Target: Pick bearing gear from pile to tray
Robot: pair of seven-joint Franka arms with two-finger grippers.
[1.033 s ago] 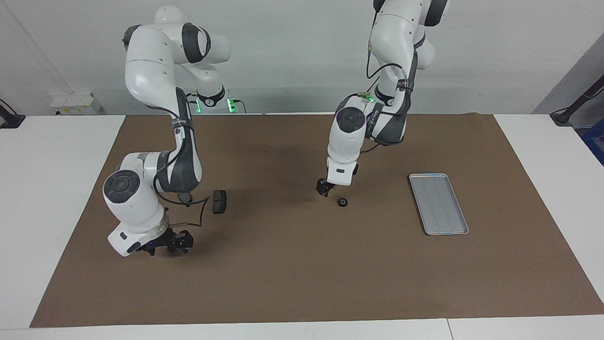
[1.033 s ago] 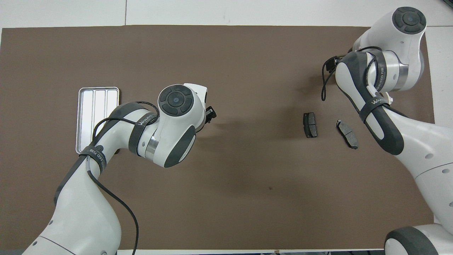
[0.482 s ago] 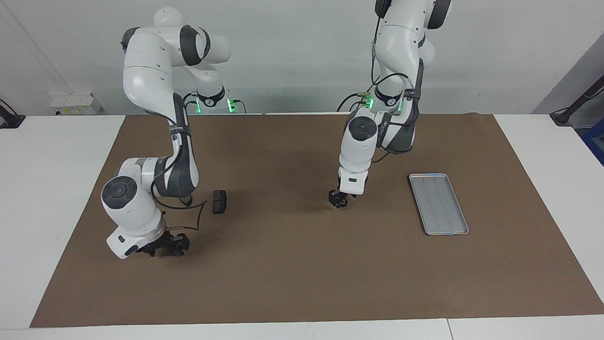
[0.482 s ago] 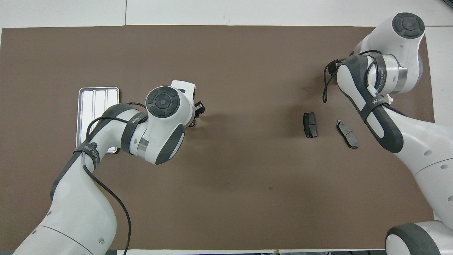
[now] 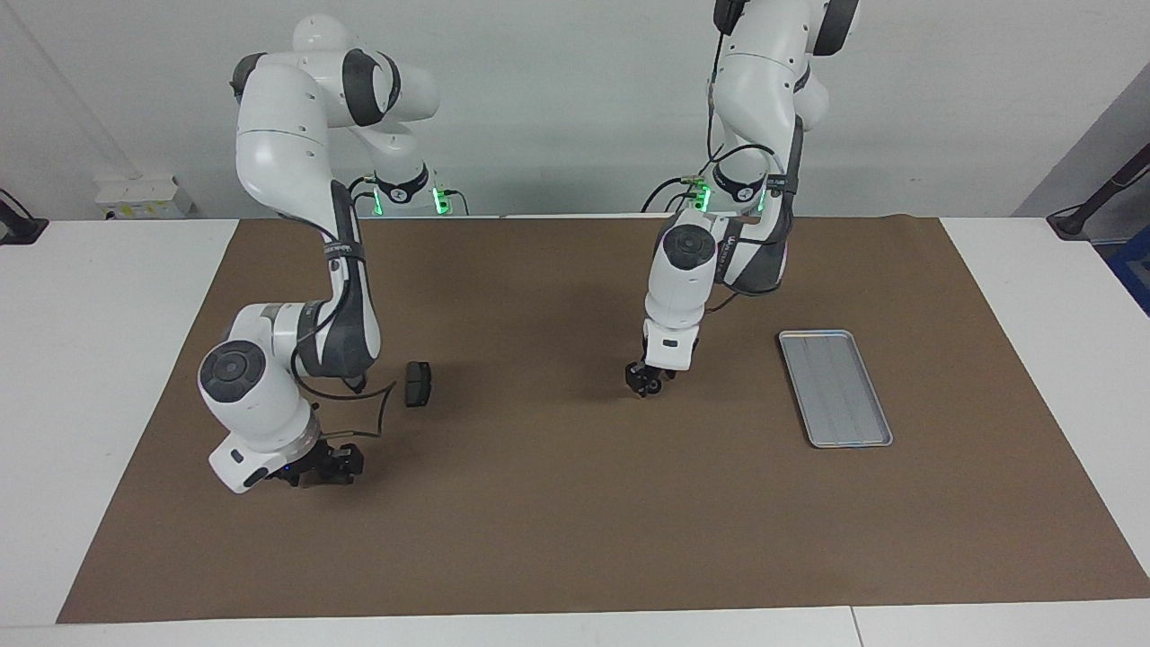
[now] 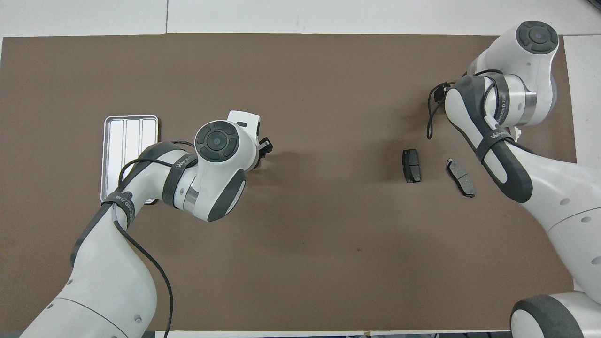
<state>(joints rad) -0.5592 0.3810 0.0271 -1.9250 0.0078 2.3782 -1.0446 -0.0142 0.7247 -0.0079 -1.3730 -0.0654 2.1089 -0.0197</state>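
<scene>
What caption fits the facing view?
Left claw low over the mat, beside an empty tray.

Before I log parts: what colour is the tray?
Silver-grey tray with a ribbed floor; the facing view shows it best.

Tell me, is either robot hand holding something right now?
The left gripper is down at the mat where a small black gear sits between its fingers; whether it grips it cannot be told. The right gripper shows nothing held.

The left gripper (image 5: 649, 382) has shifted toward the tray (image 5: 835, 388) and come down onto the small black gear, which lay bare on the counter a second ago. The right gripper (image 5: 328, 469) has edged slightly.
</scene>
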